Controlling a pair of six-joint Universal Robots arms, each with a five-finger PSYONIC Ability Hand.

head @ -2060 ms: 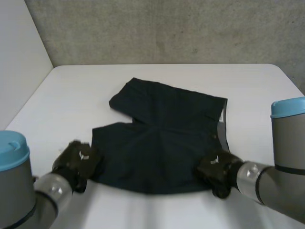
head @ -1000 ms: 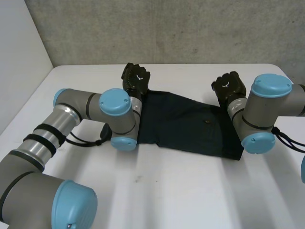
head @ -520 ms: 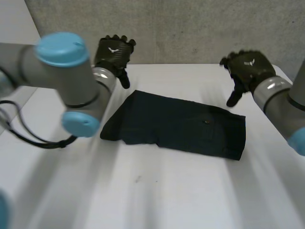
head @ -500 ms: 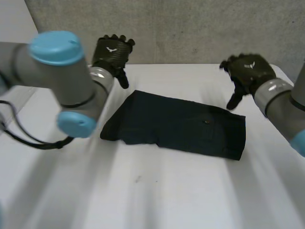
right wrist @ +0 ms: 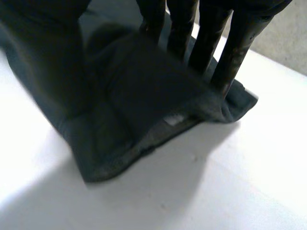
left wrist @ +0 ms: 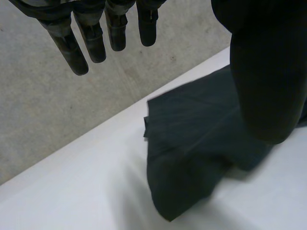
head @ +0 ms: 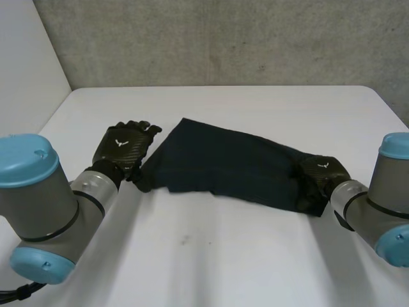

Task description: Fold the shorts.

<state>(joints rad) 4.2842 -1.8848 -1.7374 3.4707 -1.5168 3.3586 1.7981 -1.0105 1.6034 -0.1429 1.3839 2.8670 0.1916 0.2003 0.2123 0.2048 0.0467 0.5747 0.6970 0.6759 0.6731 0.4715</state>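
Now the shorts [head: 230, 166] lay folded.
Left hand [head: 124, 147] hung loose-fingered at one end; right hand's [head: 321, 176] straight fingers [right wrist: 234, 43] pressed the other.

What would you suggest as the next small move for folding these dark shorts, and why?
Probably close the left hand on the end of the dark navy fabric shorts beneath it. The shorts lie in a long folded strip on the white table; that hand hovers open over one end, while the right hand rests straight fingers on the opposite end. A crosswise fold needs a grip.
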